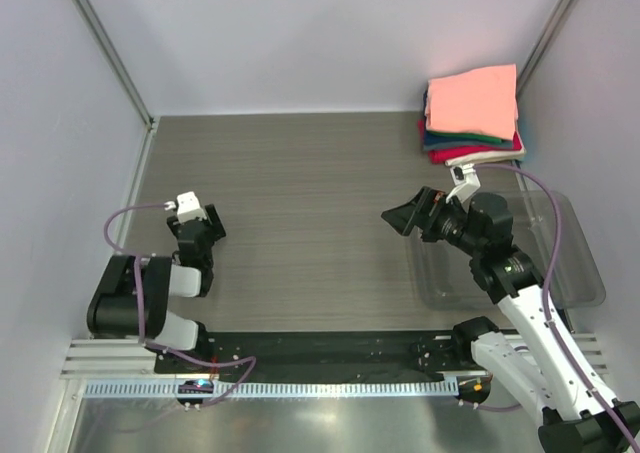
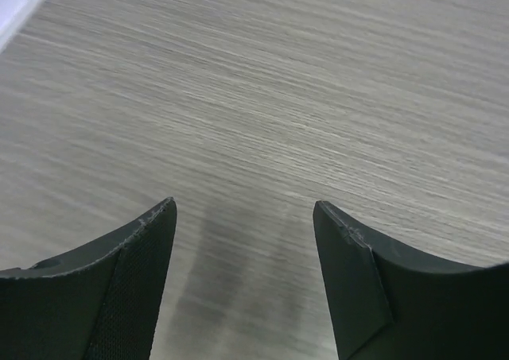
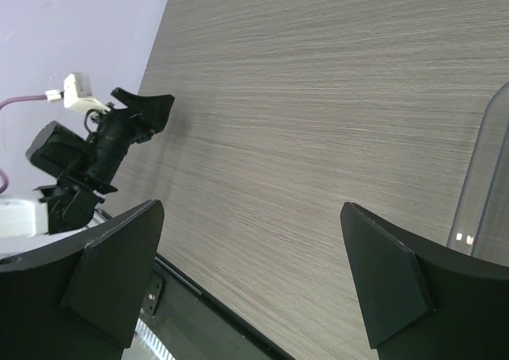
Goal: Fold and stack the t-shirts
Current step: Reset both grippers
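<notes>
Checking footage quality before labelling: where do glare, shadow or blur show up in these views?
Top external: even soft light, a small glint on the near rail. Left wrist: faint shadow on the table under the left claw. Right wrist: sharp grain, bright glints on the clear tray.

Five stacked t-shirts point(image 1: 472, 101), one tray point(image 1: 572, 235), two grippers point(image 2: 245, 209) point(image 3: 253, 205).

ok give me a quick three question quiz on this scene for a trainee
1. True or false: the right gripper holds a shirt.
2. The top shirt on the stack is: A green, B salmon-pink, C navy.
3. Fill in: the clear tray lies on the ___ arm's side.
Key: 1 false, it is open and empty; 2 B; 3 right.
</notes>
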You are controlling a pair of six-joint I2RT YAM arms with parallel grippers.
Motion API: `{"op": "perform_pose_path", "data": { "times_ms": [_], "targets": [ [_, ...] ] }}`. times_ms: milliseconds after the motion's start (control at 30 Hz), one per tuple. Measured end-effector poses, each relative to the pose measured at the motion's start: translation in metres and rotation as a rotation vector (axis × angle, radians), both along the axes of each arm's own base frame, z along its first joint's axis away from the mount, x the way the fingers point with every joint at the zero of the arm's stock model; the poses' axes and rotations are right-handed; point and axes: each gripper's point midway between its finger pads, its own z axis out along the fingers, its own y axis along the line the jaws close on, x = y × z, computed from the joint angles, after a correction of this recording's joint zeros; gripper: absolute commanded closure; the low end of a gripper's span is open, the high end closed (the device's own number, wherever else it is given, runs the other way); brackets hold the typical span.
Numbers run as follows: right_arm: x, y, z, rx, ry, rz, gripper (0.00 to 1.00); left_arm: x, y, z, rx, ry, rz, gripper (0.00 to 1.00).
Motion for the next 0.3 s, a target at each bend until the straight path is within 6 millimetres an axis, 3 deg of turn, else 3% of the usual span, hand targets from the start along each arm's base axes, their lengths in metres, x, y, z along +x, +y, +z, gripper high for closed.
{"op": "perform_pose_path", "data": {
  "times_ms": [133, 233, 267, 300],
  "targets": [
    [-0.002, -0.001, 0.000, -0.007, -0.005, 0.005, 0.00, 0.006, -0.007, -0.014, -0.002, 0.018, -0.061, 0.31],
    [-0.003, -0.001, 0.000, -0.014, -0.008, 0.007, 0.00, 0.016, -0.011, -0.003, -0.004, -0.017, -0.088, 0.26],
    [-0.004, -0.002, 0.000, -0.016, -0.012, 0.007, 0.00, 0.021, -0.013, 0.002, -0.005, -0.030, -0.096, 0.01],
    [-0.004, -0.002, 0.000, -0.019, -0.016, 0.008, 0.00, 0.024, -0.013, 0.005, 0.003, -0.038, -0.102, 0.00]
  ]
}}
